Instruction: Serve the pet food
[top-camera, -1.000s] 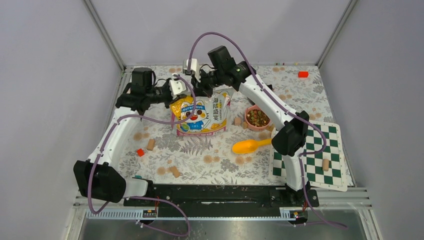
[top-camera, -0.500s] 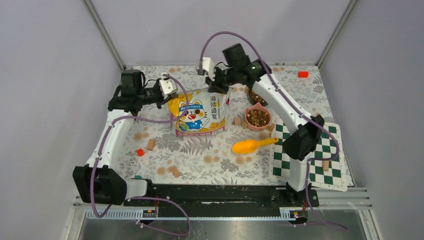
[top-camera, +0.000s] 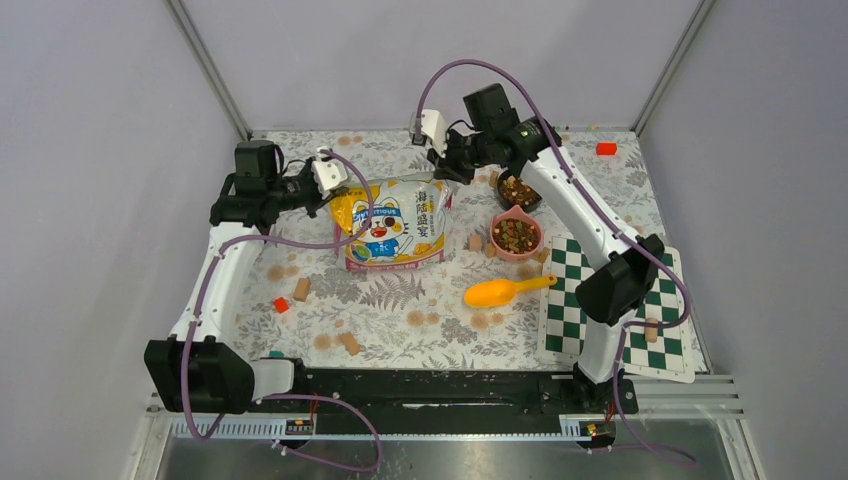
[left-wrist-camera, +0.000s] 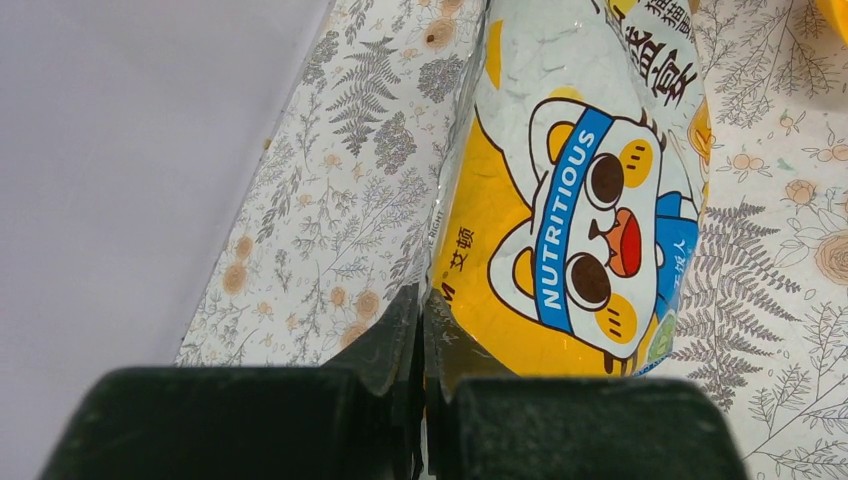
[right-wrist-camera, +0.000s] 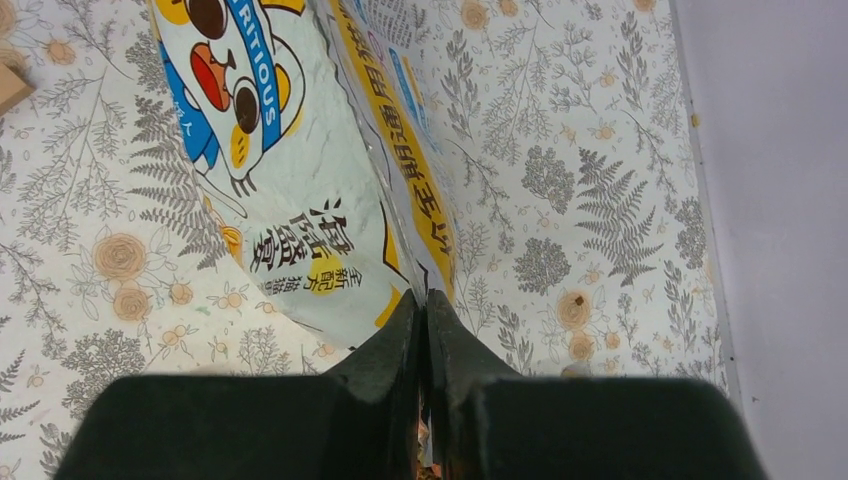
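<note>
Pinch on bag at 2 top corners: my left gripper clamped on left edge, my right gripper clamped on right edge. Pet food sits in pink bowl, right of bag. Step looks like bag handling. Next move needs both arms drawing slightly apart, then letting go, no tilt, no spill.

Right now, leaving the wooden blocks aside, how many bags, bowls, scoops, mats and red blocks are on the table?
bag: 1
bowls: 2, a pink bowl and a dark bowl
scoop: 1
checkered mat: 1
red blocks: 2, one back right, one front left
Total: 7
</note>
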